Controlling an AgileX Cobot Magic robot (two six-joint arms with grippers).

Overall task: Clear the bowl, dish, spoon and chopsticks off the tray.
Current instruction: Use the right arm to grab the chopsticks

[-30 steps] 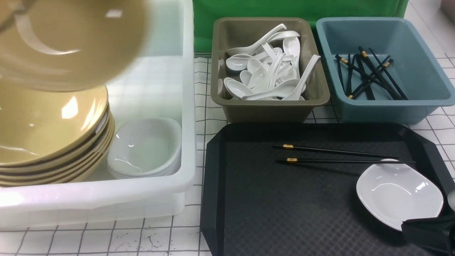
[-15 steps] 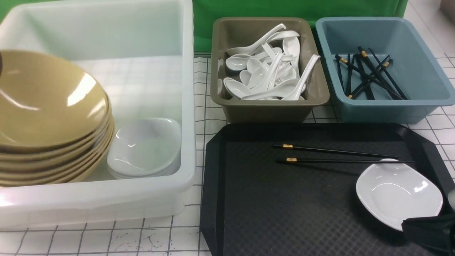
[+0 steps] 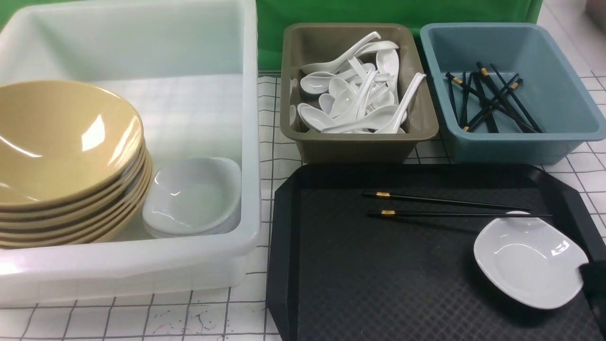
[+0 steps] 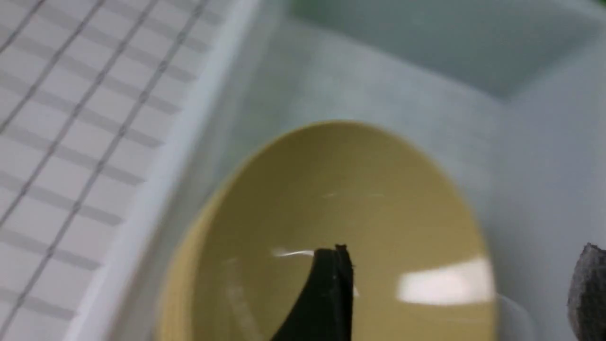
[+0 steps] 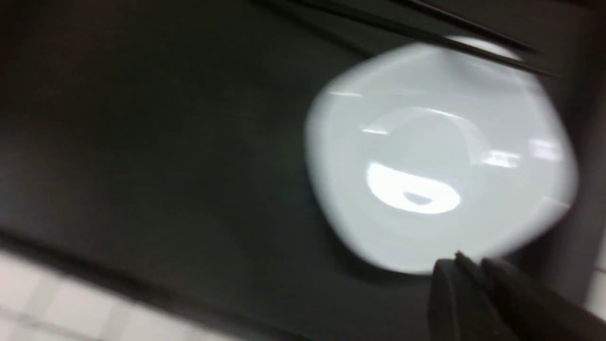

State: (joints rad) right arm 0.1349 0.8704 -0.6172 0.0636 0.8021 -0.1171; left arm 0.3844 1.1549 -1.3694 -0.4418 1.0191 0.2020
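Observation:
The yellow bowl (image 3: 61,137) lies on top of a stack of yellow bowls in the white tub (image 3: 251,142). In the left wrist view my left gripper (image 4: 459,293) is open and empty above the bowl (image 4: 331,199); it is out of the front view. The white dish (image 3: 525,258) and the black chopsticks (image 3: 450,208) lie on the black tray (image 3: 360,274). My right gripper (image 3: 595,289) is well above the dish's right rim. In the right wrist view its fingers (image 5: 466,265) are together, tips above the edge of the dish (image 5: 435,156). No spoon is on the tray.
An olive bin (image 3: 355,147) behind the tray holds several white spoons. A blue bin (image 3: 511,147) beside it holds several black chopsticks. White dishes (image 3: 194,199) are stacked in the tub next to the bowls. A green backdrop stands behind.
The bowl, held high at the top left a second ago, has come down onto the stack and the left gripper has let go. The right gripper moved right, above the dish's rim; the dish did not move.

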